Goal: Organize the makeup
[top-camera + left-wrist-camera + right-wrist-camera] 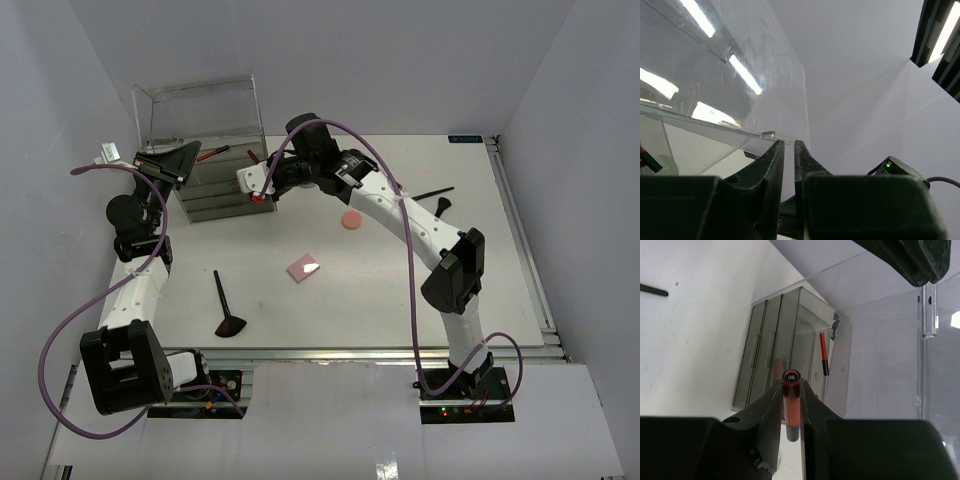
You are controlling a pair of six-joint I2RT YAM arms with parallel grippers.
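Right side: your right gripper (pixel 791 386) was clamped on a slim red stick (pixel 791 407). The stick pointed end-on at the wrist camera, showing a round cap marked 06. From above, that gripper (pixel 258 188) sat just beside the drawer box (pixel 215 195), at its front right corner, above the table (pixel 400 310).

Left side: your left gripper (pixel 789 145) stood narrow, fingers nearly together, with the tips at the edge of the box's clear lid (pixel 740 90). It looked pinched on that edge, and the lid was raised. In the top view this gripper (pixel 190 150) was at the box's upper left corner.

In the box: a red-and-black stick (pixel 823 352) lay in the top compartment, under the raised lid.

Loose on the table, some on the arm-base side of the box, others off to its right:
- A pink disc (pixel 351 220) lay off to the right of the box.
- A pink square compact (pixel 303 268) lay nearer the bases than the disc.
- A black brush (pixel 224 305) lay in front of the box, its head toward the bases.
- Two more dark brushes (pixel 441 206) lay well apart from the box, far to its right. I cannot tell whether they touched.
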